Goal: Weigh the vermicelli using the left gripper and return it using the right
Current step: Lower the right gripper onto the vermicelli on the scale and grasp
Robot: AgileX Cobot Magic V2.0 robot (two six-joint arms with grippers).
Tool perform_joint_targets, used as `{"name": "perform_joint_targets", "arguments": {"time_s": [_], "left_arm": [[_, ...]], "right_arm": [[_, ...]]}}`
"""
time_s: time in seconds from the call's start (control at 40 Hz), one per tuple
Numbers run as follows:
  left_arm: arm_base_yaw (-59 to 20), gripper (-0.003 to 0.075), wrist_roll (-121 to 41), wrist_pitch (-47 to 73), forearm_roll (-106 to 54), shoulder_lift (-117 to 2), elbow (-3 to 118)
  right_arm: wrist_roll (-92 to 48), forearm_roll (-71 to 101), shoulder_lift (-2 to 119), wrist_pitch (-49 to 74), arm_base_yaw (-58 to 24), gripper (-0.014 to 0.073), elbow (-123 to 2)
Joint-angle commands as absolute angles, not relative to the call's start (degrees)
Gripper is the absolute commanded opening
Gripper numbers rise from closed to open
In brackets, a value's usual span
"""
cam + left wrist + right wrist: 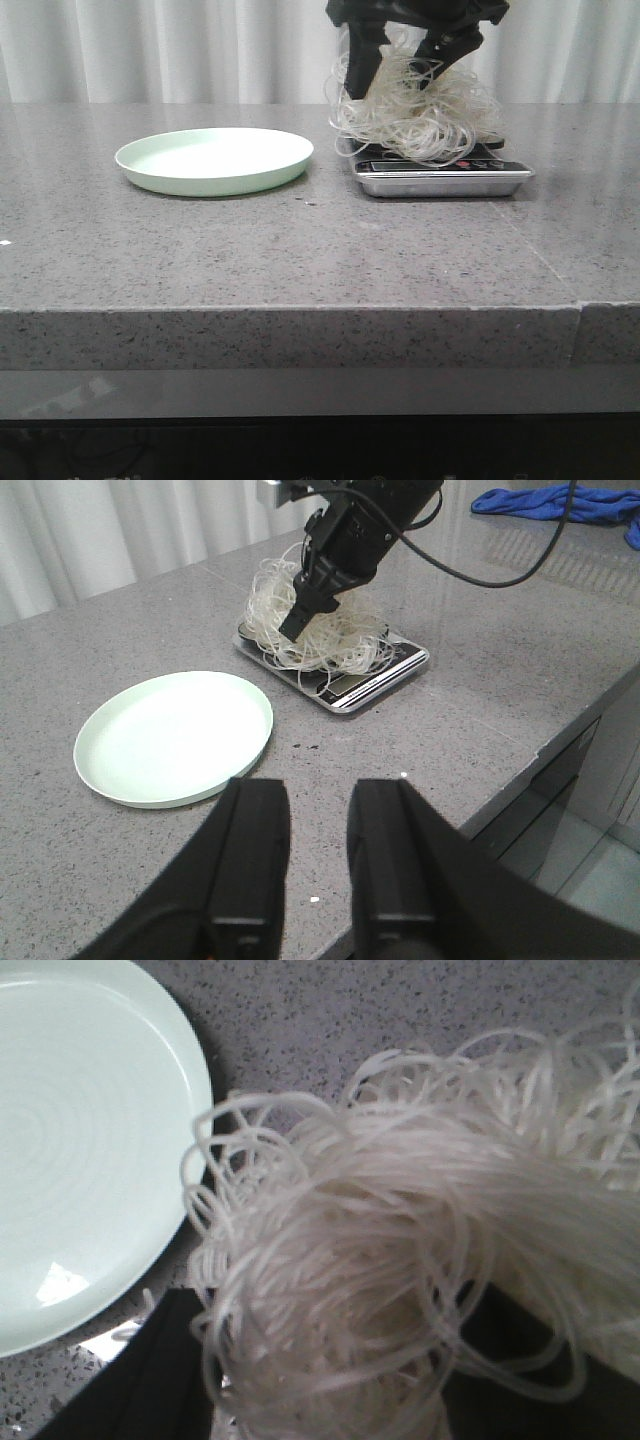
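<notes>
The vermicelli (420, 115) is a fluffy whitish tangle lying on a small steel kitchen scale (440, 182) at the right of the counter. It also shows in the left wrist view (325, 640) and fills the right wrist view (400, 1260). My right gripper (405, 60) comes down from above into the tangle. Its two black fingers stand wide apart with the strands between them (330, 1400). The pale green plate (213, 160) sits bare to the left of the scale. My left gripper (318, 810) is open and holds nothing, high above the counter, well short of the plate (170, 735).
A blue cloth (560, 502) lies at the far end of the counter. The right arm's black cable (500, 575) hangs over the counter beyond the scale. White curtains close the back. The counter's front edge drops off well below my left gripper.
</notes>
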State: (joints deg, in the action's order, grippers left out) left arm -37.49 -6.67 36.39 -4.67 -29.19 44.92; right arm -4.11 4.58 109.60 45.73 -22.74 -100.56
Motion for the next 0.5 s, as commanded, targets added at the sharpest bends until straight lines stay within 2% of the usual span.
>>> {"name": "perform_joint_targets", "arguments": {"time_s": [0.0, 0.1, 0.175, 0.325, 0.474], "left_arm": [[-37.6, 0.0245, -6.3, 32.5, -5.5, -29.5, 46.4], [-37.6, 0.0216, -6.3, 32.5, -5.5, -29.5, 46.4], [-37.6, 0.0191, -6.3, 32.5, -5.5, -29.5, 46.4], [-37.6, 0.0155, -6.3, 32.5, -5.5, -29.5, 46.4], [-37.6, 0.0154, -6.3, 32.5, -5.5, -29.5, 46.4]], "right_arm": [[-4.6, 4.0, 106.8, 43.9, -22.6, 0.0379, -102.7], [-4.6, 4.0, 106.8, 43.7, -22.6, 0.0239, -102.7], [-4.6, 4.0, 106.8, 43.7, -22.6, 0.0171, -102.7], [-4.6, 4.0, 106.7, 44.3, -22.6, 0.0165, -103.7], [-4.6, 4.1, 106.6, 49.1, -23.8, 0.0165, -109.2]]}}
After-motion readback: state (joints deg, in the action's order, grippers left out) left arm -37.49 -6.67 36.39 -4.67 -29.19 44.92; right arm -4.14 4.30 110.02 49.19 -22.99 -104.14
